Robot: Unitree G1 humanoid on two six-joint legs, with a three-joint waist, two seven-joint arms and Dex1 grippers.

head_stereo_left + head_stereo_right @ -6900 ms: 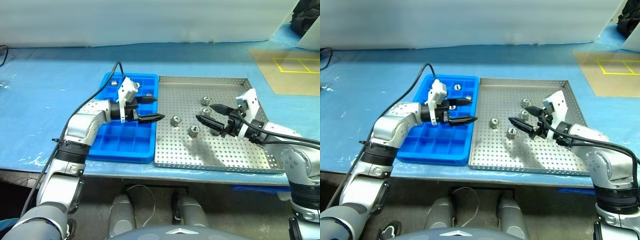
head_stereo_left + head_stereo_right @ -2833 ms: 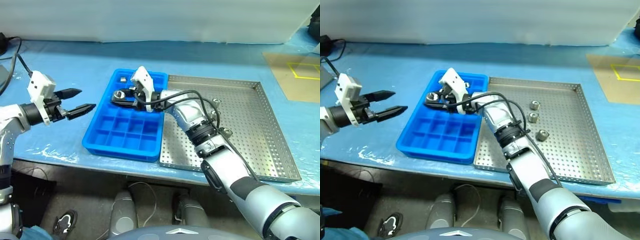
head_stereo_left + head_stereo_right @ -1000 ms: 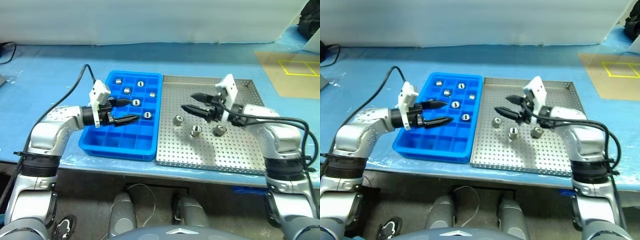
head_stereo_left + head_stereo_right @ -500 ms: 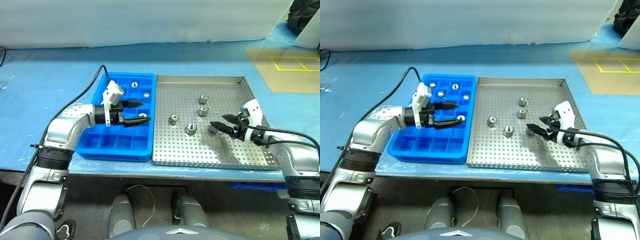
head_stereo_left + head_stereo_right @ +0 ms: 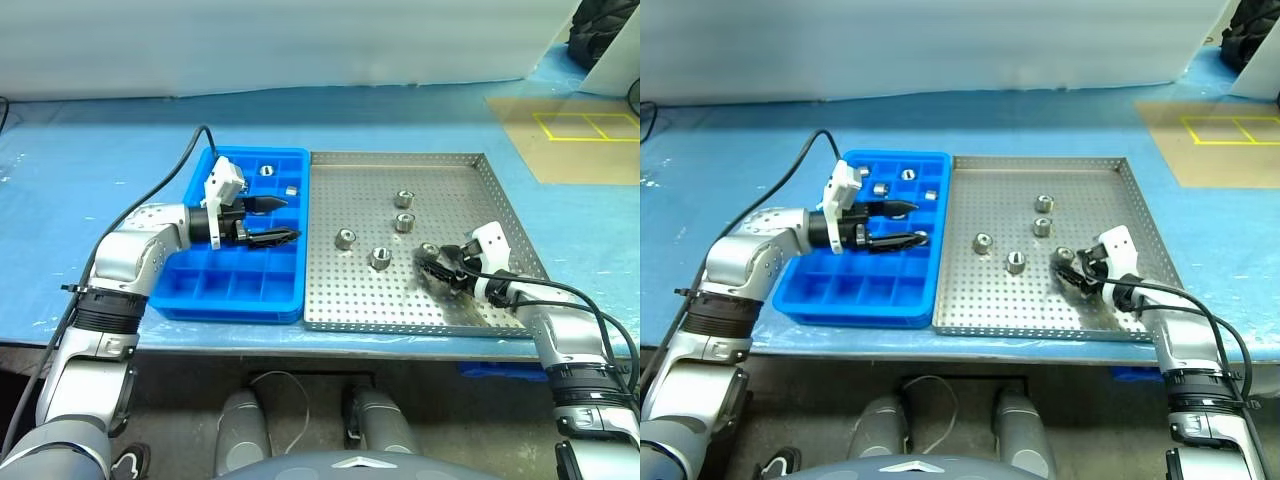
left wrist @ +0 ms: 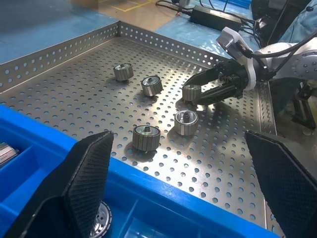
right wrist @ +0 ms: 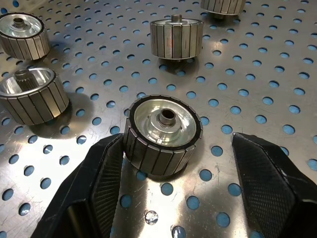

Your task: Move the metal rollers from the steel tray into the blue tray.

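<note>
Right end effector (image 7: pixel 166 186) lowered, straddling roller (image 7: pixel 162 134), fingers apart

No legible text, labels or numbers in any view. Trays, rollers and grippers carry no readable markings.

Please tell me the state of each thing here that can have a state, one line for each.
Left gripper: open, empty, over the blue tray.
Right gripper: open, fingers either side of one roller, not closed on it.
Rollers: five in the steel tray, several in blue compartments.
Steel tray: flat on the table.
Blue tray: partly filled, front compartments empty.
</note>
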